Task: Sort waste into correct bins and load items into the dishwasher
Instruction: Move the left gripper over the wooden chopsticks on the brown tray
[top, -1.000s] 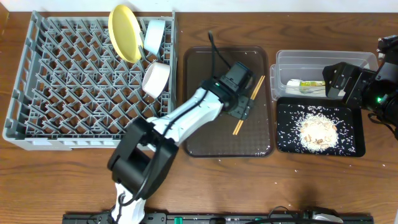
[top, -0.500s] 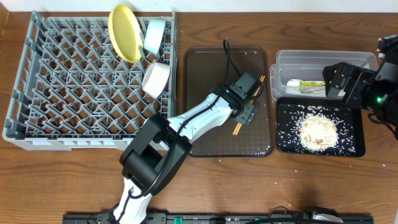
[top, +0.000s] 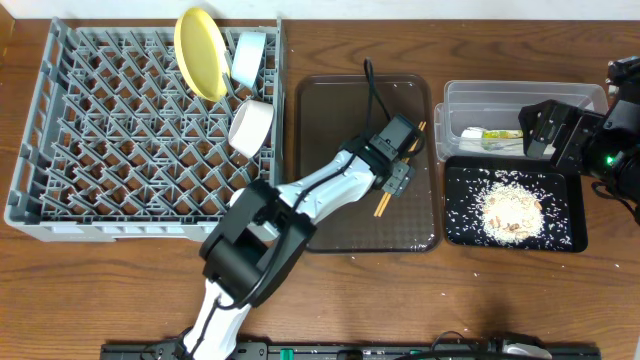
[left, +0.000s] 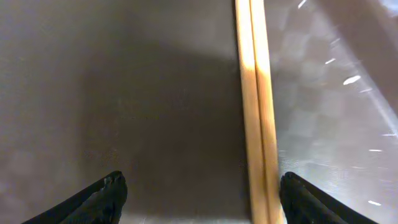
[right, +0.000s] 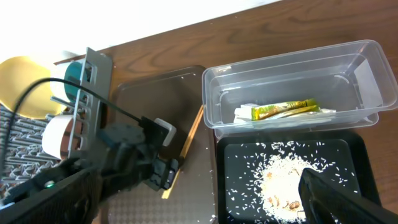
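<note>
Between rack (top: 120, 130) and tub (top: 500, 100), tray (top: 340, 215), chopsticks (left: 256, 106)

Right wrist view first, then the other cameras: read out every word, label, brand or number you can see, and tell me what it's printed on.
Small green-and-yellow printed wrapper in the clear plastic rectangular tub: dark print shows, but it is too small and blurred to read.
Pair of thin wooden chopsticks: bare wood, no marking.
Nothing else in any view bears readable text.
</note>
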